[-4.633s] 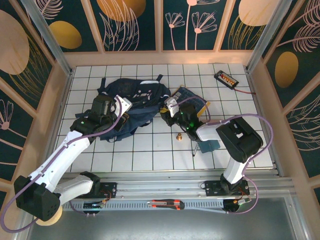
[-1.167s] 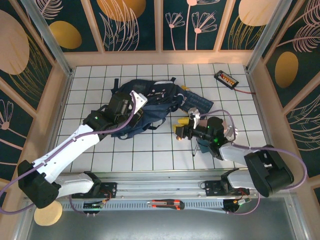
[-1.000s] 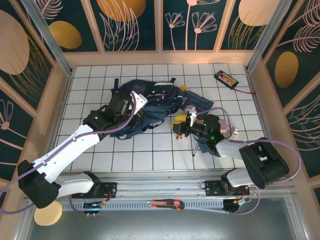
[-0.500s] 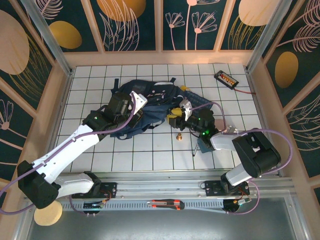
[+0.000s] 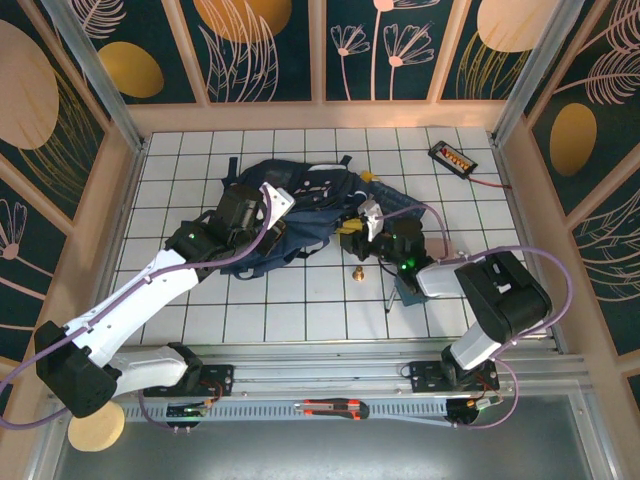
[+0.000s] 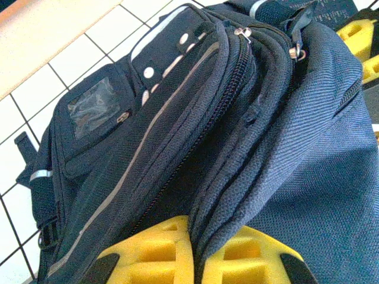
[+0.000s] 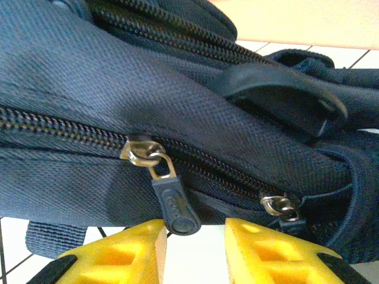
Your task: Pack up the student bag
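Observation:
The student bag [image 5: 300, 205], dark navy with grey stripes, lies at the centre back of the tiled table. My left gripper [image 5: 262, 215] is shut on a fold of its fabric beside a zip, and the cloth runs up between the yellow fingers [image 6: 148, 254] in the left wrist view [image 6: 198, 254]. My right gripper [image 5: 347, 228] is at the bag's right side. Its jaws [image 7: 195, 236] stand apart with white tile showing between them. A dark zipper pull [image 7: 173, 204] hangs from a brass slider, its tip against the left finger. A second slider [image 7: 278, 207] sits further right on the bag [image 7: 118, 89].
A blue book [image 5: 398, 207] lies partly under the bag's right edge. A small brass piece [image 5: 356, 272], a pen [image 5: 388, 298] and a teal item [image 5: 417, 290] lie in front of it. A black device [image 5: 452, 157] with a cable sits back right. A cutter [image 5: 335, 407] rests on the near rail.
My right gripper has swung left and back from the table's middle up to the bag's zip, its jaws narrowing. The left gripper has kept its hold and moved a little right.

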{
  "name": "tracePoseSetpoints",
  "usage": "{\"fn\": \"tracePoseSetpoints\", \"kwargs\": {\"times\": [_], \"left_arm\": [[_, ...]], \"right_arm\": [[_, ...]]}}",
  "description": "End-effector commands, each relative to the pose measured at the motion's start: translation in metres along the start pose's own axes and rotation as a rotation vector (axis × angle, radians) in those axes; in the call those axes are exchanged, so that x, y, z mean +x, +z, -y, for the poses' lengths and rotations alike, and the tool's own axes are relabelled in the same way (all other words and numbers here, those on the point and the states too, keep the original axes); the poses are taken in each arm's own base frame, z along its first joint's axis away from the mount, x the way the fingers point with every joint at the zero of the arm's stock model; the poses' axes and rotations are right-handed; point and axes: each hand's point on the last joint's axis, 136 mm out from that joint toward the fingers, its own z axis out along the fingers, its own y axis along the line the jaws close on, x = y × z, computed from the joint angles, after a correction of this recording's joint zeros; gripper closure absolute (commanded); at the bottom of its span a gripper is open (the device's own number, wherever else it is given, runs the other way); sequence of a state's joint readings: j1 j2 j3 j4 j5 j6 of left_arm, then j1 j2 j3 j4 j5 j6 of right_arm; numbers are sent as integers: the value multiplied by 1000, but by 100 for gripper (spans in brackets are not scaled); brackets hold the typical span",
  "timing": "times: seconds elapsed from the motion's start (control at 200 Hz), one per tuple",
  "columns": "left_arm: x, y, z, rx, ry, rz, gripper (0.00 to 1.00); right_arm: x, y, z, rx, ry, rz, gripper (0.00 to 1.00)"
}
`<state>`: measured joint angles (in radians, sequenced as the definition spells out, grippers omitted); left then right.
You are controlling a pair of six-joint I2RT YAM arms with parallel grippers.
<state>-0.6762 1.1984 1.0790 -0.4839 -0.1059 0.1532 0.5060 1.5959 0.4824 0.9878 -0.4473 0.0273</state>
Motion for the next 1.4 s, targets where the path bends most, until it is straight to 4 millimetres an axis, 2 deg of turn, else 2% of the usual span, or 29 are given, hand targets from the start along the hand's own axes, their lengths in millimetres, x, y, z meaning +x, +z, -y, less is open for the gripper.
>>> {"fn": "tracePoseSetpoints", "kwargs": {"times": [0.0, 0.165, 0.47, 0.901, 1.046, 1.171, 1.391], "left_arm": [[-30, -16, -6, -23, -18, 130, 100], [-26, -15, -6, -23, -19, 124, 100], [-24, -15, -5, -22, -17, 124, 100], [-7, -16, -7, -39, -26, 96, 100], [-5, -17, -7, -43, -33, 96, 100], [-7, -17, -7, -42, -42, 100, 100], [-10, -16, -7, -40, -54, 106, 100]], "right_arm": [[-16, 7, -2, -16, -39, 42, 68], [-25, 11, -2, -15, -53, 55, 64], [-29, 16, -3, -8, -64, 52, 61], [-35, 15, -3, -4, -63, 64, 64], [-35, 14, -5, -13, -65, 62, 74], [-32, 13, -6, -20, -60, 56, 88], [-28, 7, -10, -27, -68, 45, 100]]}}
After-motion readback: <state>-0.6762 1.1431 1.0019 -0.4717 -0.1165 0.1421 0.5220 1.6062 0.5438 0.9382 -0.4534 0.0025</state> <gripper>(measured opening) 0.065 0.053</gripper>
